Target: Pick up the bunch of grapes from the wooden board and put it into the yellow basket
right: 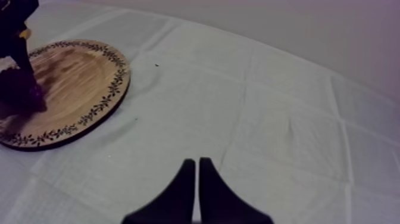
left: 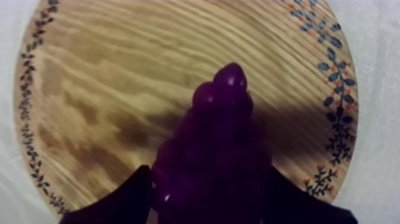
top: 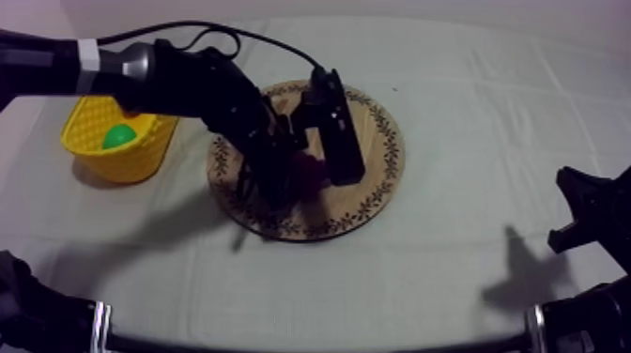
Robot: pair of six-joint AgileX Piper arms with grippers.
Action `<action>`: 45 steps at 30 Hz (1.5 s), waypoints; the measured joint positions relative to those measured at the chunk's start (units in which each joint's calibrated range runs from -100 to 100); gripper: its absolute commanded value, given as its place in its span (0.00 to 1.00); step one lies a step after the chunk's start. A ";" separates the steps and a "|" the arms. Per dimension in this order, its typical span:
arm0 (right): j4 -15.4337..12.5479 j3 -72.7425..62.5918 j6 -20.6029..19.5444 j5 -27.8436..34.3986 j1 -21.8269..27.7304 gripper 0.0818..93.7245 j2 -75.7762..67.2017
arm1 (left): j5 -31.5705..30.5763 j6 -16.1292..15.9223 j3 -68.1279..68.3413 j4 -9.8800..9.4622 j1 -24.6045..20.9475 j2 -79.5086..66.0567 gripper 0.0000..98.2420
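Your left claw (left: 208, 179) is closed round the bunch of grapes (left: 221, 119) at its wide end; expect it light, bumpy, maybe slippery, so hold firm

Left gripper (top: 289, 180) meets the bunch of grapes (top: 309, 171) on wooden board (top: 377, 141).

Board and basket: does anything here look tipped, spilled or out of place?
Nothing stands out. The grapes lie on the board, gripped by the left gripper; the basket stands upright beside the board with a green fruit inside.
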 measured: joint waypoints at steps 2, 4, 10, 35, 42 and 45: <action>0.00 0.00 0.00 0.00 0.00 0.00 0.00 | -0.04 0.18 0.78 -0.42 -0.36 -1.65 0.44; 0.00 0.00 -0.11 0.00 0.00 0.00 0.00 | 0.07 0.72 1.71 -1.03 -0.63 -3.37 0.43; 0.00 0.00 -0.01 0.00 0.00 0.00 0.00 | 2.08 1.63 5.09 -2.21 -2.31 -10.93 0.43; 0.00 0.00 0.01 0.00 0.00 0.00 0.00 | 23.29 4.95 10.16 -6.10 -16.50 -40.50 0.42; 0.00 0.00 0.01 0.00 0.00 0.00 0.00 | 22.16 8.63 4.00 -8.08 -22.05 -34.89 0.42; 0.00 0.00 0.01 0.00 0.00 0.00 0.00 | 21.09 9.75 2.26 -8.07 -24.30 -31.67 0.41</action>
